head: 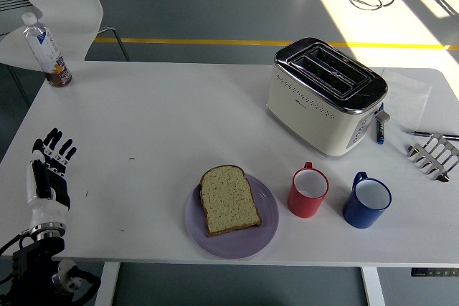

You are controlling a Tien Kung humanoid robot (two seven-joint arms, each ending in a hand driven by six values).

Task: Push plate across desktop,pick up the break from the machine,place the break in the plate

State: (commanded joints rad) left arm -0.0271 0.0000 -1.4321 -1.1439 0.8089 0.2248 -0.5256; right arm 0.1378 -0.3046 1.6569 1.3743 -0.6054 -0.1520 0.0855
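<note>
One slice of pale, porous bread (229,200) lies flat on the round lilac plate (196,230) near the worktop's front edge, its browner crust slightly overhanging the far rim, its top pointing away from the robot. By how things lie, the task looks done: the bread is out of the machine and resting in the plate, which sits within easy reach of both arms, probably the reason it is so close to the near edge.

Behind and to the right stands the cream-bodied toaster with a polished chrome top (326,95), set at an angle; both long slots look dark and empty. Its smooth enamelled sides carry rows of small perforations, and a lever juts from the right end. Just right of the plate, close but apart from it, a glossy red ceramic mug (308,192) and a glossy blue ceramic mug (366,201) stand upright, handles turned towards the toaster. A metal toast rack (433,155) lies at the right edge of the matt white worktop (158,120), and a clear plastic bottle (47,50) stands at the far left corner.

Only the left hand (49,177) shows, at the lower left, raised off the worktop edge with black-and-white fingers straight and slightly spread, holding nothing. It appears simply parked clear of the objects. No right arm is visible.
</note>
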